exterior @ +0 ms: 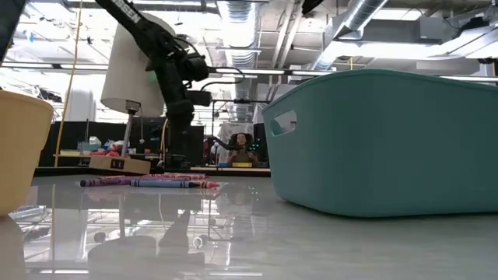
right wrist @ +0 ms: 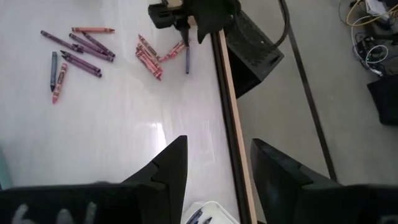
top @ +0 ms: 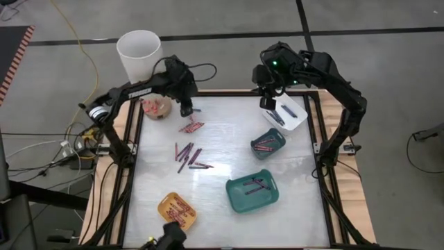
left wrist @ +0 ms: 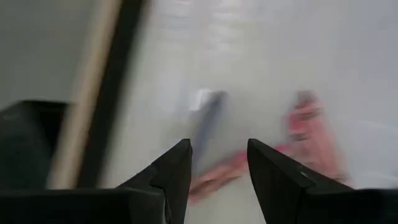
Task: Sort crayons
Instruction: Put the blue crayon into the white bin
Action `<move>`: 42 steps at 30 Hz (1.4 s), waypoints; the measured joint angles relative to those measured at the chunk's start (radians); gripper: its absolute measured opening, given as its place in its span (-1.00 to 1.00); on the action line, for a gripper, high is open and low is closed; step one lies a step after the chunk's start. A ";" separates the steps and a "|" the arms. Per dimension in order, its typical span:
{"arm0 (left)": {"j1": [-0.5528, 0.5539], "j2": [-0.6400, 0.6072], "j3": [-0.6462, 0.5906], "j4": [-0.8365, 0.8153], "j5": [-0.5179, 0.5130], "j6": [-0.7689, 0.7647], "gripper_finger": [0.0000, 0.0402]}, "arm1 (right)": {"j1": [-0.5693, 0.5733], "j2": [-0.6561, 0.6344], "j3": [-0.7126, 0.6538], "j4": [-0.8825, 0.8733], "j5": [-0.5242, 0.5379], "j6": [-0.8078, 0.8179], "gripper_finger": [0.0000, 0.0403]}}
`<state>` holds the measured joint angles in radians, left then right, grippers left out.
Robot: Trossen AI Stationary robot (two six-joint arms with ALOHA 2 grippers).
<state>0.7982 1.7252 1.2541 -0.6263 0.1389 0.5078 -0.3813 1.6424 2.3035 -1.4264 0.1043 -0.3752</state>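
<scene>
The white table [top: 222, 208] stands on a grey floor with cables around it. From above, the left gripper [top: 187, 110] hangs over a small red heap of crayons [top: 191, 127] near the far left edge, and a second loose group [top: 187, 155] lies in the middle. The right gripper [top: 268, 103] waits above the white tray [top: 297, 118]. Other crayons lie sorted in the teal trays [top: 252, 194] and the yellow tray [top: 175, 209].

At table height, loose crayons [exterior: 148, 182] lie flat to the left of a tall teal tray wall [exterior: 389, 140].

The left wrist view shows its fingers [left wrist: 177, 171] apart, empty, with a dark crayon [left wrist: 205, 124] between them. I think it may close on two neighbours together, or push one off the edge.

In the right wrist view the fingers [right wrist: 171, 165] are apart and empty.
</scene>
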 joint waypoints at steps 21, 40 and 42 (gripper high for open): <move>-0.327 -0.023 0.062 0.065 -0.407 -0.293 -0.65 | 0.001 0.000 -0.035 -0.040 -0.023 -0.016 -0.16; -0.300 0.282 0.208 0.106 -0.729 -0.883 -0.65 | 0.008 0.000 -0.035 -0.051 -0.036 0.008 -0.16; -0.287 0.330 0.264 0.019 -0.714 -0.950 -0.65 | 0.008 0.000 -0.035 -0.065 -0.039 0.008 -0.16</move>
<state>0.5114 2.0554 1.5179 -0.6073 -0.5756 -0.4419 -0.3729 1.6428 2.2688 -1.4911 0.0658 -0.3672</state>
